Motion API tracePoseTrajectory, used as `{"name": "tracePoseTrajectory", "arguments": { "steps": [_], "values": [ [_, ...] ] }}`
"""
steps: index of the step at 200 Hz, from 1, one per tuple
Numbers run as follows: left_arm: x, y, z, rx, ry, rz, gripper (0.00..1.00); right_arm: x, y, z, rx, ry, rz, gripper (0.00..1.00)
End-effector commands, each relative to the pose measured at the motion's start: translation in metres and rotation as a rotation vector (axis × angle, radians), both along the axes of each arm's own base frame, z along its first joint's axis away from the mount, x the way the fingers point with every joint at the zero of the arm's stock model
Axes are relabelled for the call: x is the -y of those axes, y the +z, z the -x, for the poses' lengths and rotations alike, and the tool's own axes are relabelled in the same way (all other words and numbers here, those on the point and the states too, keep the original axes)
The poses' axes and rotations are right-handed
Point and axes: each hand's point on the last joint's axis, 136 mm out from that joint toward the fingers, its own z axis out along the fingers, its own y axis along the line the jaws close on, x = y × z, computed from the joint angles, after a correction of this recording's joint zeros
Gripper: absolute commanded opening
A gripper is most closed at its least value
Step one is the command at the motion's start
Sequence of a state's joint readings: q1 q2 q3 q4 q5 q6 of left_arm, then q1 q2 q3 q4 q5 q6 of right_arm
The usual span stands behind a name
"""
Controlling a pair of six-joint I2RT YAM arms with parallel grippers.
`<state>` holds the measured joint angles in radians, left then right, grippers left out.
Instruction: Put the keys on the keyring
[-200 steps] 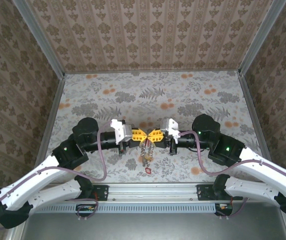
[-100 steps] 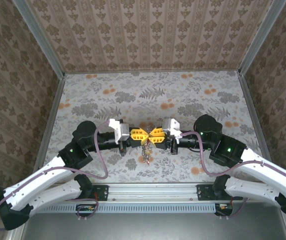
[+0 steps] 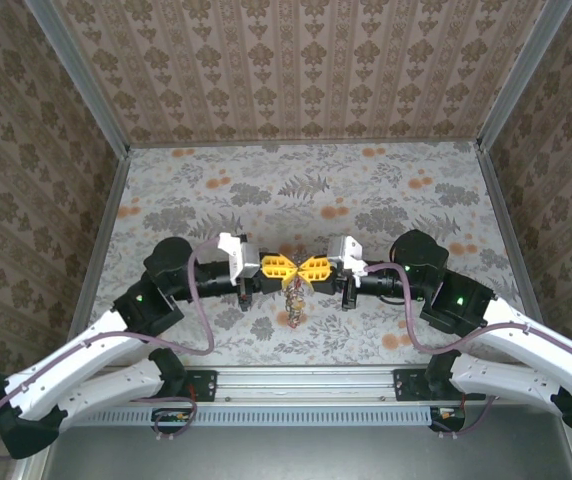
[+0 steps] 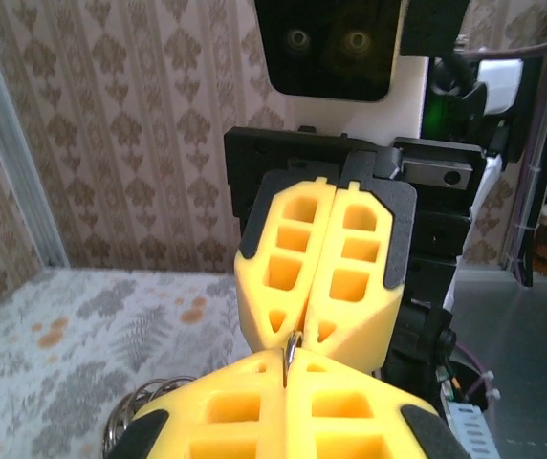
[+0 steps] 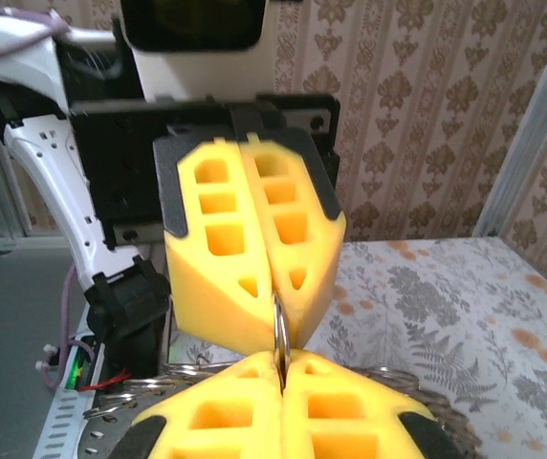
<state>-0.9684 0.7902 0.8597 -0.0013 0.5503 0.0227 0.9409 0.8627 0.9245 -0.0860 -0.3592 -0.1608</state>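
My left gripper point(image 3: 284, 267) and right gripper point(image 3: 309, 267) meet tip to tip above the near middle of the table. Both are shut on the same thin silvery ring of the keyring point(image 3: 297, 271). Its dark chain of links point(image 3: 292, 300) hangs below them. From the left wrist, the ring point(image 4: 292, 345) stands on edge, pinched by my left gripper point(image 4: 286, 361) and the right fingers point(image 4: 350, 287) opposite. From the right wrist, the ring point(image 5: 280, 330) is clamped by my right gripper point(image 5: 280, 368) and the left fingers point(image 5: 226, 277). The keys are too small to make out in the hanging bundle.
More wire rings point(image 5: 149, 390) of the bundle loop out beside the pads, also low at the left point(image 4: 130, 413). The floral tablecloth point(image 3: 296, 190) stretches to the patterned walls. A metal rail point(image 3: 296, 380) runs along the near edge.
Both grippers stayed pinched together and drifted slightly. A small red piece that hung at the lower end of the links a second ago now shows higher up.
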Motion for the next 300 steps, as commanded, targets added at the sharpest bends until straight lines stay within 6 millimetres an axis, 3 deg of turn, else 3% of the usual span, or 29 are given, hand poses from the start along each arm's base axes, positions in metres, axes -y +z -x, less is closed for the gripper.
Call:
{"name": "tracePoseTrajectory", "arguments": {
  "steps": [1,21,54,121,144,185,191,222,247,300],
  "values": [
    [-0.012,-0.004,-0.008,0.056,0.106,-0.204,0.26,0.006,-0.013,-0.012,-0.018,-0.082,0.063,0.0],
    [-0.024,-0.018,-0.018,0.058,0.175,-0.379,0.37,0.005,-0.02,-0.019,-0.023,-0.111,0.098,0.0],
    [-0.022,-0.033,-0.023,0.063,0.179,-0.491,0.38,-0.003,-0.025,-0.017,-0.044,-0.074,0.116,0.0],
    [-0.007,-0.053,-0.022,0.073,0.131,-0.54,0.38,-0.011,-0.026,-0.01,-0.059,-0.011,0.126,0.0],
    [-0.008,-0.059,-0.024,0.07,0.136,-0.566,0.32,-0.013,-0.027,-0.009,-0.059,0.002,0.124,0.0],
    [-0.006,-0.06,-0.018,0.063,0.1,-0.551,0.05,-0.013,-0.025,-0.008,-0.054,0.01,0.118,0.0],
    [-0.006,-0.059,-0.017,0.062,0.098,-0.545,0.0,-0.013,-0.025,-0.007,-0.053,0.013,0.116,0.0],
    [-0.002,-0.049,-0.009,0.058,0.059,-0.467,0.0,-0.013,-0.025,-0.005,-0.056,0.019,0.104,0.0],
    [0.003,-0.029,-0.004,0.056,0.037,-0.304,0.0,-0.013,-0.028,-0.005,-0.069,0.016,0.089,0.11],
    [-0.004,0.011,0.0,0.118,0.046,-0.013,0.0,-0.017,-0.028,-0.005,-0.082,0.033,0.078,0.18]
  ]
}}
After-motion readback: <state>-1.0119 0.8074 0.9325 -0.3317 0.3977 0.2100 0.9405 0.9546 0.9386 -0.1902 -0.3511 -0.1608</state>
